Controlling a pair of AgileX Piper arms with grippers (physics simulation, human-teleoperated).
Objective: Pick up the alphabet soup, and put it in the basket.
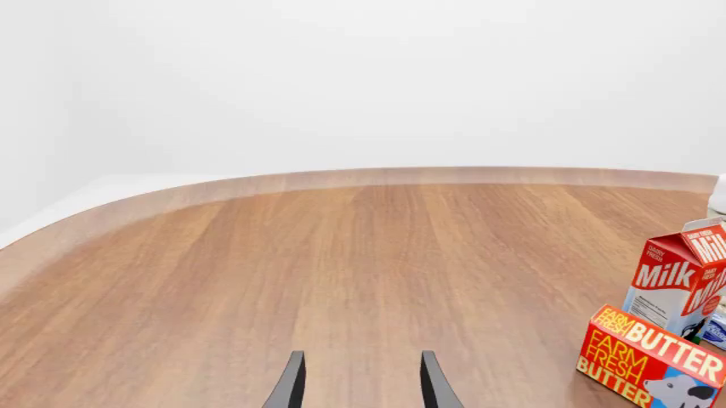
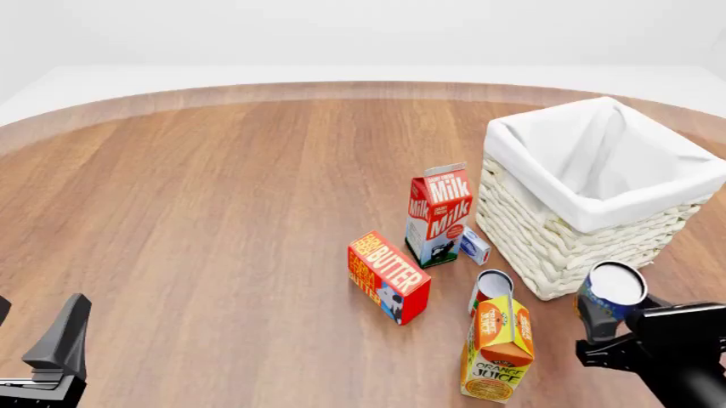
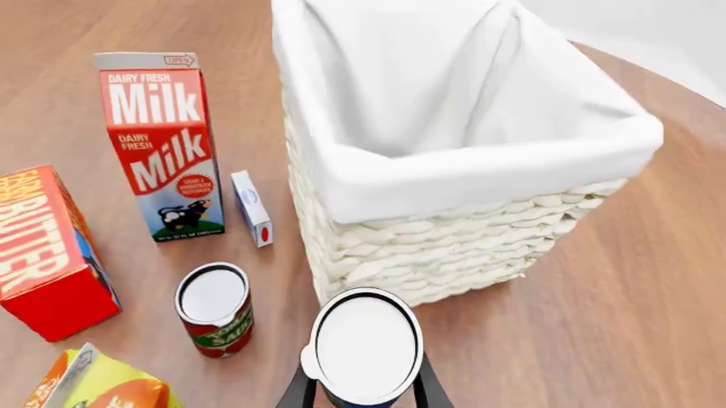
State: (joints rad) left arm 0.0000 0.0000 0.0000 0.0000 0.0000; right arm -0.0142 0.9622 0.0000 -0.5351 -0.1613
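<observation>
The right gripper (image 3: 365,393) is gripping the soup (image 3: 366,347) by its sides, near the basket (image 3: 454,255). The can is looking stiff, smooth and probably slippery. The left gripper (image 1: 359,382) is hanging open, holding nothing.

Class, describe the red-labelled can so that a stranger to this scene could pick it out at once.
Start at the big wicker basket with the white lining. By its near corner, beyond the orange juice carton, stands the red-labelled can. It is round, unlike the boxy milk carton and butter box, and its red label separates it from the blue can held in the right gripper.
</observation>
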